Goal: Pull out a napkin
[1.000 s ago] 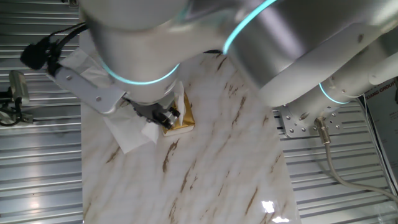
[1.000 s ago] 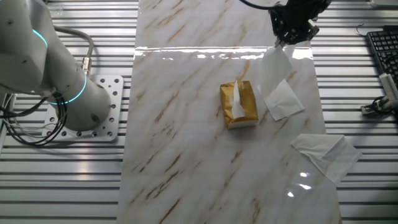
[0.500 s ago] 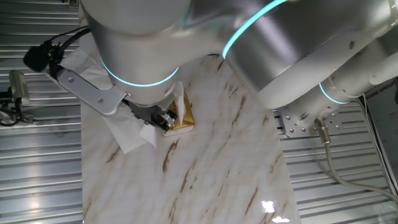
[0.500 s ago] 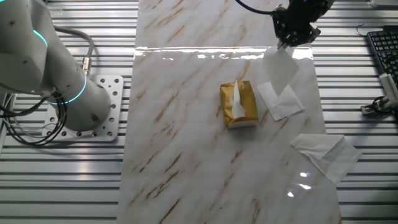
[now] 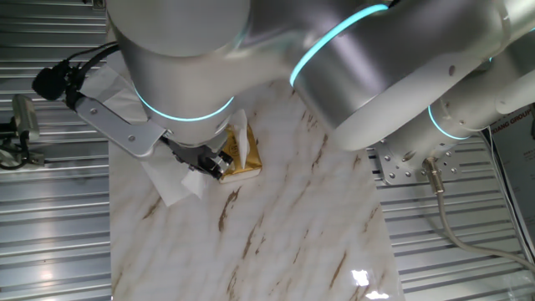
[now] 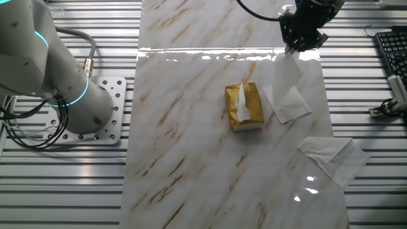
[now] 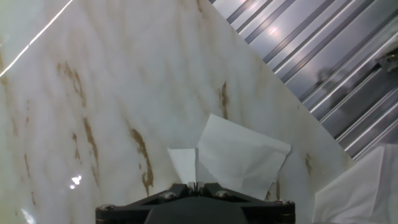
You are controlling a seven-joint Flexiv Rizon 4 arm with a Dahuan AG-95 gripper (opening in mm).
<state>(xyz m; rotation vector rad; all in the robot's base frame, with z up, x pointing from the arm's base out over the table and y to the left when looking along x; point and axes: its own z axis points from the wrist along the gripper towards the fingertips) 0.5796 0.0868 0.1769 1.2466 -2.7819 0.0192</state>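
The golden-yellow packet (image 6: 244,107) lies in the middle of the marble table, with a white tissue sticking up from its slot; it also shows in one fixed view (image 5: 243,154). My gripper (image 6: 299,46) is above the table's far right part, shut on the top edge of the napkin (image 6: 285,70), a small thin white sheet that hangs free, clear of the packet. In the hand view the napkin (image 7: 184,165) shows as a narrow white strip right at my shut gripper (image 7: 194,185). In one fixed view my gripper (image 5: 219,164) is mostly hidden by the arm.
A flat square white napkin (image 6: 290,105) lies right of the packet, under the hanging sheet; it also shows in the hand view (image 7: 242,155). A big white napkin (image 6: 334,159) lies at the table's right edge. Metal slats surround the table (image 6: 191,159). A keyboard (image 6: 391,48) is far right.
My gripper has moved slightly to the right and lower with the napkin still in it. The packet and the other napkins have not moved.
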